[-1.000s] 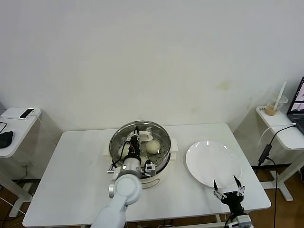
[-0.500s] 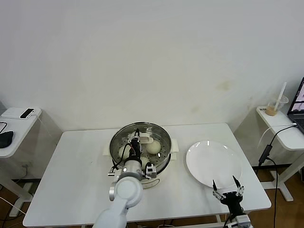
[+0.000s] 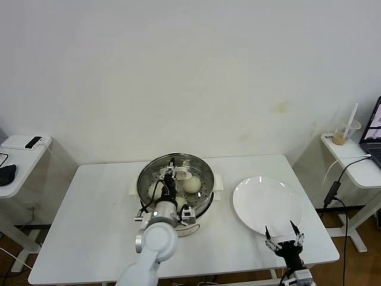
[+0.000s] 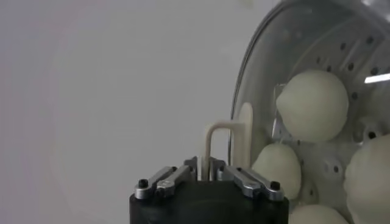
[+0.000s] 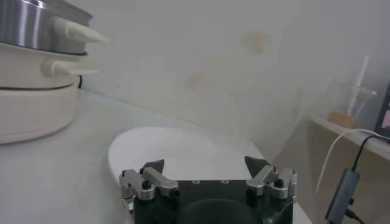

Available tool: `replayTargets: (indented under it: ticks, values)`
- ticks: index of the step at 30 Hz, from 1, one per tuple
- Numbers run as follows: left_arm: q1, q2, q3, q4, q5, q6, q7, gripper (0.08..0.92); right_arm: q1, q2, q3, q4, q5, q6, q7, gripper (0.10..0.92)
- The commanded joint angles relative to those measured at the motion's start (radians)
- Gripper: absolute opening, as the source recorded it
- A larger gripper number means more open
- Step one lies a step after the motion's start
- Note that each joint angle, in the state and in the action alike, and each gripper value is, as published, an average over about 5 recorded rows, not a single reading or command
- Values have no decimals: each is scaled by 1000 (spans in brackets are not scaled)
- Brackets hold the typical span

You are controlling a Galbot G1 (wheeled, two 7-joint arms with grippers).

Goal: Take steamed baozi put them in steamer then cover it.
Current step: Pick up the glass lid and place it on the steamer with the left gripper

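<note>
**Lid set down on the loaded steamer**

The left gripper [image 4: 210, 173] hangs above the steamer [image 3: 175, 186], its fingers [image 4: 163, 181] opening around the pale handle of the cover [image 4: 244, 131], which sits over the pot near the middle of the white surface [image 3: 95, 214]. Through the glass, the steamed baozi [image 4: 312, 105] lie on the perforated tray, cream-white and close together. The right gripper [image 3: 281, 239] waits at the near right edge of the surface, fingers [image 5: 151, 178] spread wide, just near of the white plate [image 3: 266, 205].
</note>
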Motion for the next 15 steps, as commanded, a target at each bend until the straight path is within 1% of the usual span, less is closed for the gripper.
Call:
replayTargets:
  ticks: [1,6,10,12,15]
  values:
    - [70,28,-16,-92,-33,-15,-24,444,-1,-2,-1,-1,0,-1,1,823]
    - [154,88,-26,-190,-122,-31,-44,591,-2,-5,-2,-5,0,0,1,823]
    - [216,117,-31,-264,-209,-48,-71,704,-5,-6,-4,-9,-2,2,1,823]
    - [249,125,-42,-304,-263,-61,-98,761,-6,-7,-7,-10,-2,3,1,823]
    - [319,137,-82,-371,-388,-84,-162,811,-11,-13,-12,-13,0,4,1,823]
